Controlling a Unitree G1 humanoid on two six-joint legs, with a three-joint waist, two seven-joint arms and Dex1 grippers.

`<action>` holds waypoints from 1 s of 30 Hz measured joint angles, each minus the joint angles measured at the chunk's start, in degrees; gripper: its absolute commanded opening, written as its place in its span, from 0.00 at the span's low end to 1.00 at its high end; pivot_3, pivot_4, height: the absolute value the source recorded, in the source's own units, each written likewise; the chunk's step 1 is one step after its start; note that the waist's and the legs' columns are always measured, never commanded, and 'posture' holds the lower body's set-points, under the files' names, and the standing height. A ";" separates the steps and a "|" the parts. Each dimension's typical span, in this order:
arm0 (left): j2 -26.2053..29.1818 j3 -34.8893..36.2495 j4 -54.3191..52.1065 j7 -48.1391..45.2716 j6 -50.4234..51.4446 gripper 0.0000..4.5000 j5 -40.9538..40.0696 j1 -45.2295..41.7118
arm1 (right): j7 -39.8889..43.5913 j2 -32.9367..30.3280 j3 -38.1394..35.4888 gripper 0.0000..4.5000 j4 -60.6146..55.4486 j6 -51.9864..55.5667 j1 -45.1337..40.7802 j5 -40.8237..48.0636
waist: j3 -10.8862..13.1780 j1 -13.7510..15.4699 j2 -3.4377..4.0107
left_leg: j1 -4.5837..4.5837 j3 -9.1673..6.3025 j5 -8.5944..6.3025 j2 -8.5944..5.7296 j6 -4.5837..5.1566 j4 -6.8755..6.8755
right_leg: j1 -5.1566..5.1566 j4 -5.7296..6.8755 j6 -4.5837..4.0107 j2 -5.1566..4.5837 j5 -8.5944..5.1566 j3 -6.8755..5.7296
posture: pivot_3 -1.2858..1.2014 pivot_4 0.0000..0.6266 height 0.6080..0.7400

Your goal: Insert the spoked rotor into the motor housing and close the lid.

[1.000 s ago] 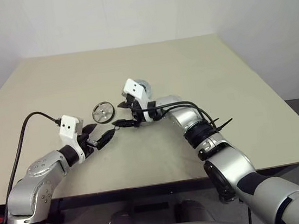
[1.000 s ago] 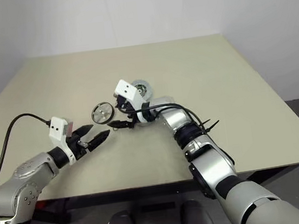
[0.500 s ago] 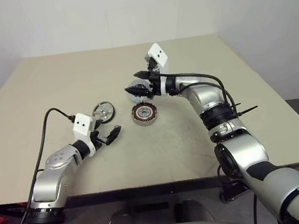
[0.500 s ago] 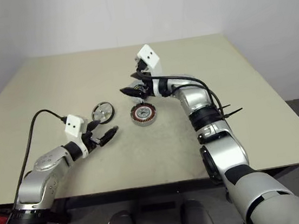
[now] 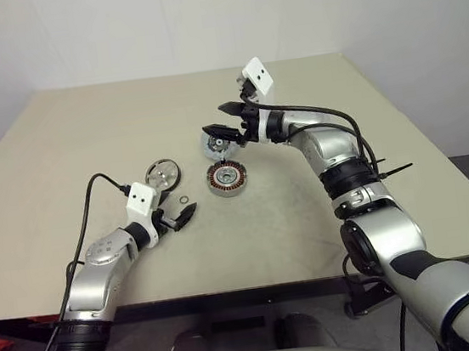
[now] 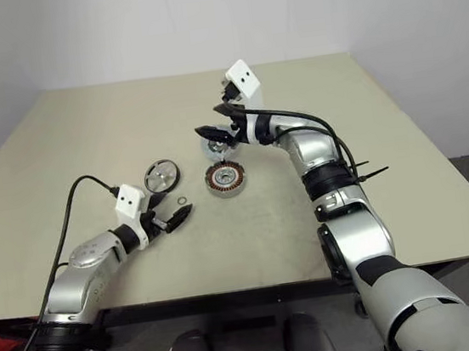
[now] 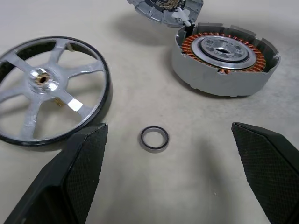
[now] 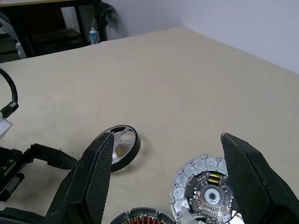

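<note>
The left gripper (image 5: 183, 217) hovers low over the table (image 5: 76, 143), fingers spread wide and empty, with the spoked rotor (image 5: 162, 174) lying flat near it at 11 o'clock, just left of the motor housing (image 5: 227, 178).

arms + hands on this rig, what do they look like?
Silver-grey rounded arm shells with black joint bands. Left hand and right hand: two black textured wedge-shaped fingers each, with a white boxy camera block at the wrist. A black cable loops along each arm; black zip-tie tails stick out of the right forearm.
</note>
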 measured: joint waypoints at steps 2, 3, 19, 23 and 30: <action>-0.86 -0.04 0.90 0.02 -0.28 1.00 0.12 -0.17 | -0.01 0.03 0.00 0.92 0.06 -0.02 0.00 0.00 | 0.00 0.01 0.00 | -0.01 0.00 0.00 0.00 0.00 0.00 | 0.00 0.00 0.00 0.00 0.00 0.00 | 0.52 0.00 1.00; -1.12 -0.07 1.38 0.01 -0.30 1.00 0.18 -0.32 | -0.01 0.07 0.00 0.92 0.12 -0.03 0.00 0.00 | 0.00 0.02 0.00 | -0.01 0.00 0.00 0.00 0.00 0.00 | 0.00 0.01 0.00 0.00 0.00 0.00 | 0.52 0.00 1.00; -0.39 -1.85 5.17 0.39 -1.58 1.00 6.56 -2.44 | -0.45 0.16 0.00 0.92 0.97 -0.74 -0.01 -0.01 | 0.00 0.07 0.00 | 0.00 0.00 0.01 0.00 -0.01 -0.01 | 0.00 0.01 0.00 0.00 0.00 0.00 | 0.52 0.00 1.00; -0.57 -2.30 5.52 0.16 -1.66 1.00 7.39 -2.97 | -0.45 0.17 0.00 0.92 0.97 -0.99 -0.01 -0.01 | 0.00 0.18 0.00 | 0.00 0.00 0.01 -0.01 -0.01 -0.01 | 0.00 0.01 0.00 -0.01 0.00 0.00 | 0.52 0.00 1.00; -1.61 -2.95 7.55 -0.29 -2.21 1.00 7.98 -4.83 | -0.46 0.24 0.01 0.92 0.97 -1.30 0.00 -0.01 | 0.00 0.78 0.01 | 0.01 0.00 0.02 -0.01 -0.03 -0.01 | 0.00 0.01 0.00 -0.03 0.00 -0.01 | 0.52 0.00 1.00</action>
